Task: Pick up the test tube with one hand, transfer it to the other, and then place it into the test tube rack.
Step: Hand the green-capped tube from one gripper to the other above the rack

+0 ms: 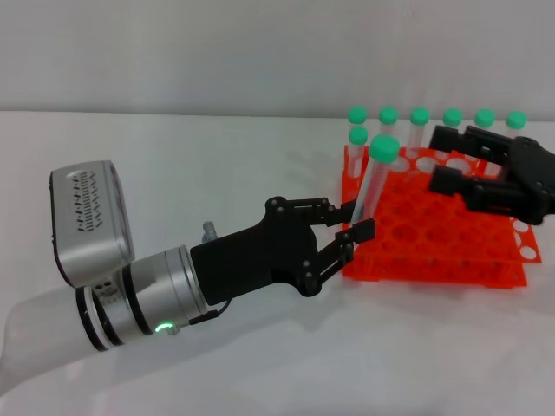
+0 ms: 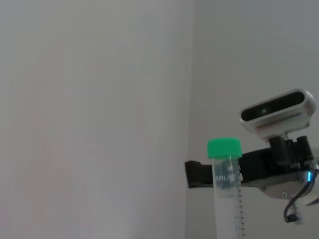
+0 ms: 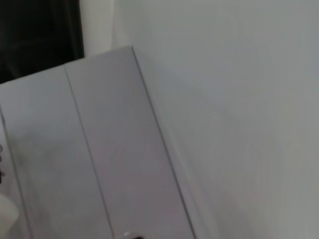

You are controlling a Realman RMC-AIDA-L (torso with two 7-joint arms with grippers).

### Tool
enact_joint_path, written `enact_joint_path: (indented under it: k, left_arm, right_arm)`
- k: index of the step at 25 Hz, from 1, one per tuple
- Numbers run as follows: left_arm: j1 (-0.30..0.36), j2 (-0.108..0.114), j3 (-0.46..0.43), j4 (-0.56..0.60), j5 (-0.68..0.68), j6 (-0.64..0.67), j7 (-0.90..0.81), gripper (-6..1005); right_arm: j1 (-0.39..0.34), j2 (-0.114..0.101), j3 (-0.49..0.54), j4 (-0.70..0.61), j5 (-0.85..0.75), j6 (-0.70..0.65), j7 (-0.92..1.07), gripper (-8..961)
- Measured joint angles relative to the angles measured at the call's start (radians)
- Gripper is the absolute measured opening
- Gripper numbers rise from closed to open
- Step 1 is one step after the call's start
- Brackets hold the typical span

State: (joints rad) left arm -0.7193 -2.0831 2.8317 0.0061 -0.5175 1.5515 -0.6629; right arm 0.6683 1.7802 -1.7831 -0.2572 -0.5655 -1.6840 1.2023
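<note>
My left gripper [image 1: 357, 219], on the green-lit arm, is shut on the lower part of the test tube [image 1: 374, 180]. It holds the tube nearly upright, green cap up, just in front of the left end of the orange-red test tube rack [image 1: 434, 247]. In the left wrist view the test tube [image 2: 227, 191] rises with its cap on top, and one of the right gripper's fingers [image 2: 198, 174] shows behind it. My right gripper [image 1: 445, 161] hovers open over the rack's right half, fingers pointing toward the tube, a short gap away.
Several green-capped tubes [image 1: 420, 117] stand in the rack's back row, and one [image 1: 358, 137] at its left end. The white table [image 1: 217, 173] spreads out to the left of the rack. A pale wall, panels and a dark area appear in the right wrist view.
</note>
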Motion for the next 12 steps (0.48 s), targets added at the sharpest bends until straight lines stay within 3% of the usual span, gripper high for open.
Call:
enact_joint_path:
  k: [3,5,12]
  left_arm:
    - [0.0,0.0,0.0,0.0,0.0,-0.001,0.0,211]
    - [0.0,0.0,0.0,0.0,0.0,-0.001,0.0,212]
    - [0.0,0.0,0.0,0.0,-0.008,-0.002,-0.005,212]
  right_arm:
    - [0.0,0.034,0.028,-0.001,0.0,0.028,-0.02,801]
    - [0.003,0.045,0.03,-0.002,-0.002,0.05,-0.024,799]
    - [0.01,0.062,0.032,-0.025,-0.043,0.068,-0.026,794]
